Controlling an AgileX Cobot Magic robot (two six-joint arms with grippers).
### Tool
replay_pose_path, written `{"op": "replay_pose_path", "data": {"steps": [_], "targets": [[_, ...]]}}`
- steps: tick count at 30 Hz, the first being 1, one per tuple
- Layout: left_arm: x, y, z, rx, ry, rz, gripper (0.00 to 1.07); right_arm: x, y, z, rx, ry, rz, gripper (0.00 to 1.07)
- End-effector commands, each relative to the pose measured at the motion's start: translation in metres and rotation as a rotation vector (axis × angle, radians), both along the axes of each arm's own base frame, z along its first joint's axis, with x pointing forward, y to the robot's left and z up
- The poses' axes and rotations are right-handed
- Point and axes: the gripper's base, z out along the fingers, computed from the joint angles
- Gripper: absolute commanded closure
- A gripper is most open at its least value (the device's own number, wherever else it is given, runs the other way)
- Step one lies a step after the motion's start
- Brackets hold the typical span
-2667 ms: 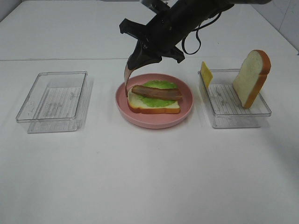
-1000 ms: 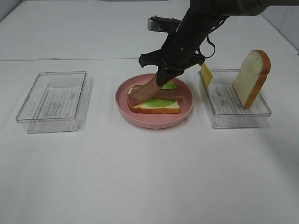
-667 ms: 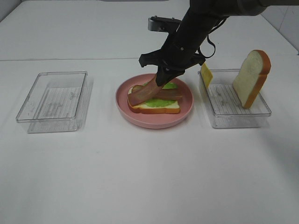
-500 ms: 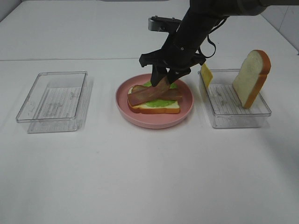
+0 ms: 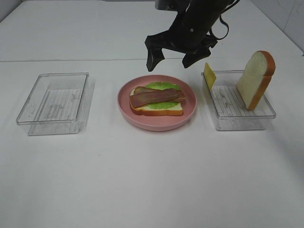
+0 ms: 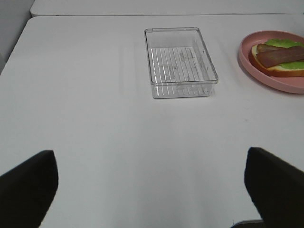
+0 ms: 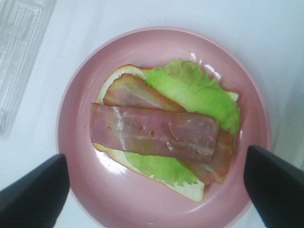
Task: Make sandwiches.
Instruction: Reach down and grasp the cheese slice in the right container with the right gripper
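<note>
The half-built sandwich (image 5: 156, 100) lies on the round pink plate (image 5: 156, 126): one bread slice, green lettuce (image 7: 194, 90), a brown strip, and a pinkish ham strip (image 7: 152, 133) laid across the top. My right gripper (image 5: 173, 58) hangs open above the plate's far side, holding nothing; its wrist view looks straight down on the sandwich (image 7: 156, 137) between the dark fingertips (image 7: 33, 194). My left gripper (image 6: 152, 190) is open over bare table, well away from the plate (image 6: 244, 57), and out of the exterior view.
An empty clear tray (image 5: 54, 102) sits left of the plate, seen also in the left wrist view (image 6: 180, 61). A second clear tray (image 5: 237, 116) on the right holds an upright bread slice (image 5: 256, 78) and a yellow cheese slice (image 5: 209, 75).
My right gripper has opened, left the ham strip flat on the sandwich, and risen above the plate. The left arm's view gives no earlier frame.
</note>
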Motion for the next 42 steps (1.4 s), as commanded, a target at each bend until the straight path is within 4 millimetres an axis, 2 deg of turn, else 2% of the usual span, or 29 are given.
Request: {"op": "replay_pose_path", "data": {"steps": [1, 3, 4, 5, 6, 8, 9, 10, 12, 13, 14, 17, 21, 22, 23, 24, 26, 29, 32, 34, 42], "targets": [[-0.003, 0.0, 0.0, -0.004, -0.029, -0.004, 0.04, -0.003, -0.003, 0.021, 0.02, -0.023, -0.027, 0.1], [-0.003, 0.0, 0.0, -0.004, -0.029, -0.004, 0.04, -0.002, -0.012, 0.043, -0.003, -0.017, -0.068, 0.11], [-0.003, 0.0, 0.0, -0.004, -0.029, -0.004, 0.04, -0.002, -0.012, 0.043, -0.003, -0.017, -0.068, 0.11], [-0.003, 0.0, 0.0, -0.004, -0.029, -0.004, 0.04, 0.0, -0.022, 0.054, -0.039, 0.002, -0.114, 0.11], [-0.003, 0.0, 0.0, -0.004, -0.029, -0.004, 0.04, 0.0, -0.022, 0.054, -0.039, 0.002, -0.114, 0.11], [-0.003, 0.0, 0.0, -0.004, -0.027, -0.004, 0.04, 0.006, -0.038, 0.07, -0.075, -0.011, -0.165, 0.11], [-0.003, 0.0, 0.0, -0.004, -0.027, -0.004, 0.04, 0.006, -0.038, 0.07, -0.075, -0.011, -0.165, 0.11], [-0.003, 0.0, 0.0, -0.004, -0.027, -0.004, 0.04, 0.009, -0.047, 0.076, -0.081, -0.018, -0.188, 0.11], [-0.003, 0.0, 0.0, -0.004, -0.027, -0.004, 0.04, 0.011, -0.053, 0.078, -0.083, -0.017, -0.2, 0.11], [-0.003, 0.0, 0.0, -0.004, -0.027, -0.004, 0.04, 0.014, -0.062, 0.077, -0.082, -0.013, -0.225, 0.11], [-0.003, 0.0, 0.0, -0.004, -0.027, -0.004, 0.04, 0.018, -0.071, 0.073, -0.087, -0.001, -0.247, 0.11], [-0.003, 0.0, 0.0, -0.004, -0.027, -0.004, 0.04, 0.021, -0.075, 0.069, -0.089, 0.007, -0.258, 0.11], [-0.003, 0.0, 0.0, -0.004, -0.027, -0.004, 0.04, 0.03, -0.082, 0.047, -0.103, 0.057, -0.279, 0.11], [-0.003, 0.0, 0.0, -0.004, -0.027, -0.004, 0.04, 0.03, -0.082, 0.047, -0.103, 0.057, -0.279, 0.11], [-0.003, 0.0, 0.0, -0.004, -0.027, -0.004, 0.04, 0.033, -0.081, 0.038, -0.1, 0.081, -0.284, 0.11], [-0.003, 0.0, 0.0, -0.004, -0.027, -0.004, 0.04, 0.033, -0.081, 0.038, -0.1, 0.081, -0.284, 0.11], [-0.003, 0.0, 0.0, -0.004, -0.027, -0.004, 0.04, 0.039, -0.08, 0.026, -0.101, 0.1, -0.3, 0.11], [-0.003, 0.0, 0.0, -0.004, -0.027, -0.004, 0.04, 0.05, -0.076, 0.016, -0.081, 0.109, -0.312, 0.11], [-0.003, 0.0, 0.0, -0.004, -0.027, -0.004, 0.04, 0.052, -0.075, 0.013, -0.079, 0.119, -0.311, 0.11], [-0.003, 0.0, 0.0, -0.004, -0.027, -0.004, 0.04, 0.058, -0.073, -0.002, -0.095, 0.173, -0.315, 0.11], [-0.003, 0.0, 0.0, -0.004, -0.027, -0.004, 0.04, 0.061, -0.072, -0.027, -0.116, 0.247, -0.323, 0.11]]}}
